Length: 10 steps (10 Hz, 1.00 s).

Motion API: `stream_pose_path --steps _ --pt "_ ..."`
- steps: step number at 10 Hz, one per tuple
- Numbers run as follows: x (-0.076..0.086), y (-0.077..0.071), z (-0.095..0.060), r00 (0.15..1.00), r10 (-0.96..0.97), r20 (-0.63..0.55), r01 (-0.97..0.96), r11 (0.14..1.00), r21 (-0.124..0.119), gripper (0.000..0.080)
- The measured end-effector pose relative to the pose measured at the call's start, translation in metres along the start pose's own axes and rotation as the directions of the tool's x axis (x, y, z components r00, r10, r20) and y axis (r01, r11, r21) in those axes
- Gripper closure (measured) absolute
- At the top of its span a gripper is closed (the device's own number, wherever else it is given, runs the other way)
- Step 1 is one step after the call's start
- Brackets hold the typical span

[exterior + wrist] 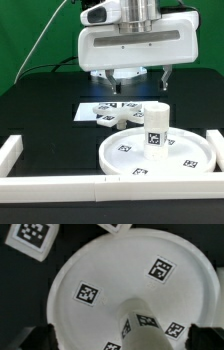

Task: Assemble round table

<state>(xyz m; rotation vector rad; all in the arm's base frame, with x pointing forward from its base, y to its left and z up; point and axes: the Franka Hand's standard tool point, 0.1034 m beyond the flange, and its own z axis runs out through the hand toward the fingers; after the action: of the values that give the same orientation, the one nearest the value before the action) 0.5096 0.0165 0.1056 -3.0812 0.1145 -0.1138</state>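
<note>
Disc [190, 152] on black table [40, 120], green backdrop [15, 25]

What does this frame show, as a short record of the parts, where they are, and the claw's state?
disc: lies flat on the table, just behind the front rail
leg: stands upright on the middle of the disc
foot: lies loose behind the disc, toward the exterior view's left, not on the leg
claw: open, empty, raised above the parts
assembly stage: foot not yet fitted
</note>
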Motion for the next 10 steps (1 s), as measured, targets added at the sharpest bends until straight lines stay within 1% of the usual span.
stream_pose_path --steps 1,2,3,4,5,6,8,9,10 --pt "-0.004 0.004 0.002 1.0 -0.003 0.01 0.003 1.0 -0.001 0.0151" --pt "-0.015 0.015 0.007 0.999 0.009 0.037 -0.009 1.0 -0.005 0.0151" --pt "-0.028 0.029 0.011 0.997 0.021 0.07 -0.02 1.0 -0.011 0.0151" --pt "-0.038 0.043 0.015 0.996 0.016 0.083 -0.014 1.0 -0.018 0.0151" --pt "-0.042 0.048 0.018 0.999 0.016 0.052 -0.014 0.999 -0.039 0.0151" --pt "-0.044 0.045 0.019 0.998 0.016 0.06 -0.013 0.999 -0.036 0.0151" --pt "-0.043 0.046 0.019 0.998 0.009 0.059 -0.006 0.999 -0.038 0.0151" --pt "-0.043 0.042 0.02 0.995 -0.081 0.06 0.084 0.996 -0.041 0.0151" --pt "-0.049 0.045 0.023 0.98 -0.194 0.042 0.196 0.979 -0.054 0.0151"
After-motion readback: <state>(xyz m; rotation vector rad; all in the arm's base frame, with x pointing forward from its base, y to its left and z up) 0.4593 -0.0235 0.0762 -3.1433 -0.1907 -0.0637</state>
